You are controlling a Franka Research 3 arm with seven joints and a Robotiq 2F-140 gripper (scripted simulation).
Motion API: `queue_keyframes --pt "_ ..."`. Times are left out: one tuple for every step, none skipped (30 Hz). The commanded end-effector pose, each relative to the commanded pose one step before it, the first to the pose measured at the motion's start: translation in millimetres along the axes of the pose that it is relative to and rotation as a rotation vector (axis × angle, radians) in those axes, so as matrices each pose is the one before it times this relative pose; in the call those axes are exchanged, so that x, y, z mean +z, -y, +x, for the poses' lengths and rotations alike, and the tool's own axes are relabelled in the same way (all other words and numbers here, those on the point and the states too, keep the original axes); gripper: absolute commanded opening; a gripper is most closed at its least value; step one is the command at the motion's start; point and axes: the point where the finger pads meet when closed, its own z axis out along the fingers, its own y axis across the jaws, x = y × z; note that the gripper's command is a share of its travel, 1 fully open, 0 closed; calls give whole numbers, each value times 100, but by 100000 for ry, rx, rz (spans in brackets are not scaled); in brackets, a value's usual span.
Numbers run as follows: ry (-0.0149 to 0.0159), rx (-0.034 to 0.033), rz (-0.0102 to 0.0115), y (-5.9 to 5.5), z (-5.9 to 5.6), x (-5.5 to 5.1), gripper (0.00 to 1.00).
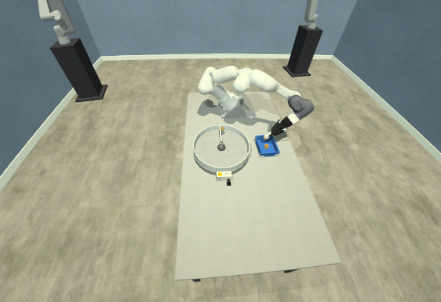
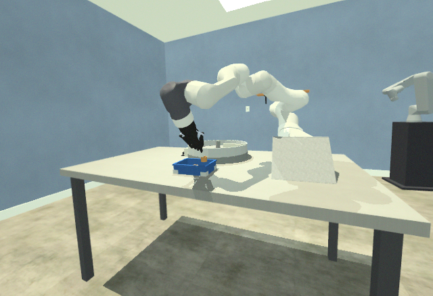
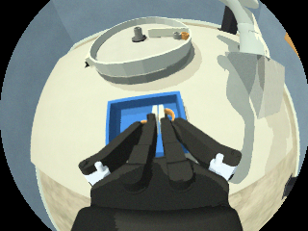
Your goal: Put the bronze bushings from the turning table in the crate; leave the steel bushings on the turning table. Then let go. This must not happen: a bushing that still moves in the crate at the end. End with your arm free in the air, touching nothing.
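My gripper [image 1: 267,136] [image 2: 202,153] [image 3: 158,112] is shut on a bronze bushing [image 1: 264,138] [image 2: 203,159] [image 3: 170,115], pinching its wall between the fingertips. This bushing is over the back part of the blue crate [image 1: 269,154] [image 2: 187,169] [image 3: 113,120], about at rim height. Another bronze bushing [image 1: 266,146] lies inside the crate; the fingers mostly hide it in the wrist view. On the turning table [image 1: 220,166] [image 2: 229,151] [image 3: 140,70], a bronze bushing [image 1: 222,127] [image 3: 185,36] and a grey steel bushing [image 1: 222,132] [image 3: 176,35] sit close together near the wall, beside the bar.
The turning table has a raised round wall, a central post [image 1: 221,146] [image 3: 138,34] and a light bar [image 1: 220,135] [image 3: 161,33]. A small box with a yellow button [image 1: 219,174] stands at its front. A pale upright panel [image 2: 302,160] [image 3: 269,87] stands near the arm's base.
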Motion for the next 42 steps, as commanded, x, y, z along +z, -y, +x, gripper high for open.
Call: queue_keyframes --pt "284 919 245 143 -4 -28 0" --pt "0 0 0 0 -21 24 0" --pt "0 0 0 0 -29 33 0" --pt "0 0 0 0 -39 44 0" --pt "0 0 0 0 -49 56 0" --pt "0 0 0 0 -59 67 0" --pt "0 0 0 0 -69 79 0" --pt "0 0 0 1 -77 87 0" --pt "0 0 0 1 -85 97 0" --pt "0 0 0 1 -94 108 0" --pt "0 0 0 1 -101 116 0" --pt "0 0 0 1 -107 122 0" --pt "0 0 0 1 -113 129 0" --pt "0 0 0 1 -117 133 0" --pt "0 0 0 1 -120 137 0" --pt "0 0 0 1 -123 141 0" --pt "0 0 0 0 0 0 0" --pt "0 0 0 0 0 0 0" --pt "0 0 0 1 -122 139 0" --pt "0 0 0 1 -123 140 0" --pt "0 0 0 1 -121 138 0" --pt "0 0 0 1 -118 135 0" --pt "0 0 0 1 -116 133 0" --pt "0 0 0 1 -110 126 0" --pt "0 0 0 1 -106 121 0" --pt "0 0 0 0 -101 115 0" --pt "0 0 0 2 -92 104 0" --pt "0 0 0 1 -85 97 0" --pt "0 0 0 1 -78 89 0" --pt "0 0 0 1 -70 80 0" --pt "0 0 0 1 -62 71 0" --pt "0 0 0 1 -54 62 0" --pt "0 0 0 0 -46 53 0" --pt "0 0 0 0 0 0 0" --pt "0 0 0 0 0 0 0" --pt "0 0 0 0 -38 43 0" --pt "0 0 0 0 -30 35 0" --pt "0 0 0 0 -23 26 0" --pt "0 0 0 0 -16 19 0" --pt "0 0 0 0 -10 12 0" --pt "0 0 0 0 -6 6 0" --pt "0 0 0 0 -2 2 0"
